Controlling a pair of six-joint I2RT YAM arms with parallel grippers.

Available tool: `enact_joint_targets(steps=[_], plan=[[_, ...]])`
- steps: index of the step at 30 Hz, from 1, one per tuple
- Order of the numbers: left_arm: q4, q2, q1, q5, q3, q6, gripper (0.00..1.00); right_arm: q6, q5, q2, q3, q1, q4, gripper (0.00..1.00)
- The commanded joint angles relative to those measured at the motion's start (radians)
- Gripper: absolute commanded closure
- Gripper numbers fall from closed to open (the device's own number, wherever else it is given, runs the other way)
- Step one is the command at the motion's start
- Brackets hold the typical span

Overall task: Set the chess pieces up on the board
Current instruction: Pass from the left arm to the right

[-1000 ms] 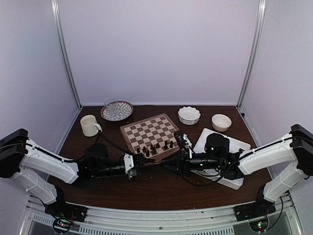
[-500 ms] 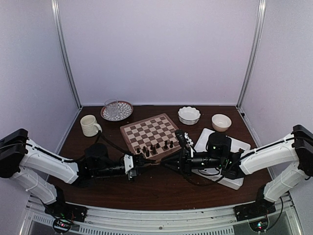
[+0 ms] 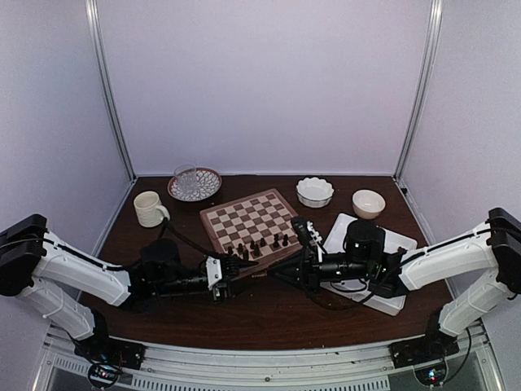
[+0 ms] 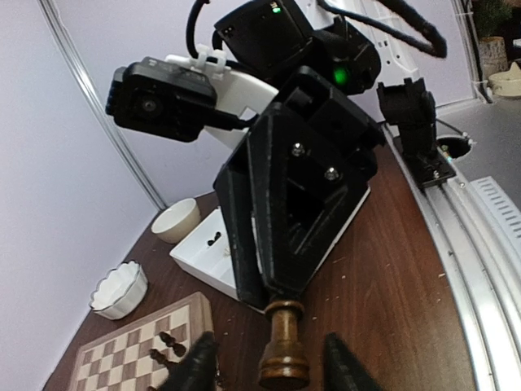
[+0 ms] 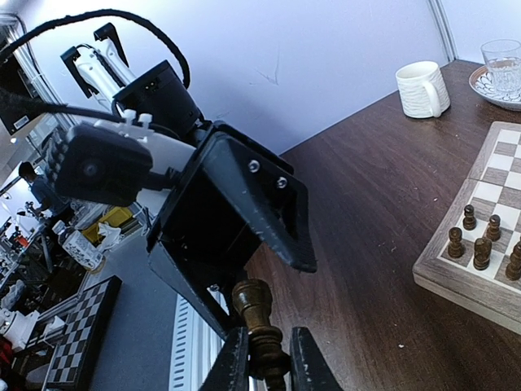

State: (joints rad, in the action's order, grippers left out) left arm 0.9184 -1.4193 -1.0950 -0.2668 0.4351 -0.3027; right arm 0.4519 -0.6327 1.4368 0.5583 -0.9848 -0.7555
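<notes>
Dark table (image 3: pixel 269 318): board (image 3: pixel 247 218), tray (image 3: pixel 394 242), bowls (image 3: pixel 314 192)

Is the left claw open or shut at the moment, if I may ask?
Open. In its wrist view the left claw stands with gaps on both sides of the dark chess piece between its fingers.

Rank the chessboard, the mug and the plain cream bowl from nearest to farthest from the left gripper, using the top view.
1. Chessboard, just beyond the left gripper.
2. Mug, back left.
3. Plain cream bowl, back right.
</notes>
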Motion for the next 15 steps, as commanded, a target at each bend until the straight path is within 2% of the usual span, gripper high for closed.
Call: enact_joint_targets(steps=[1,4,6,9,12,15], plan=[[0.079,0.011,-0.003,0.043,-0.026,0.03,0.41,-0.006,-0.01,-0.048,0.002,0.015,0.013,0.99],[0.138,0.041,-0.003,0.163,-0.058,0.079,0.28,-0.004,-0.041,-0.064,-0.004,0.028,0.023,1.0],[0.131,0.086,-0.003,0.24,-0.076,0.086,0.23,-0.002,-0.089,-0.075,-0.004,0.035,0.029,1.0],[0.061,0.177,-0.001,0.356,-0.092,0.095,0.19,-0.022,-0.249,-0.065,0.032,0.039,0.076,1.0],[-0.015,0.229,-0.002,0.35,-0.087,0.099,0.15,-0.024,-0.325,-0.058,0.046,0.038,0.094,1.0],[-0.049,0.245,-0.001,0.317,-0.081,0.09,0.13,-0.077,-0.297,-0.092,0.045,0.04,0.163,1.0]])
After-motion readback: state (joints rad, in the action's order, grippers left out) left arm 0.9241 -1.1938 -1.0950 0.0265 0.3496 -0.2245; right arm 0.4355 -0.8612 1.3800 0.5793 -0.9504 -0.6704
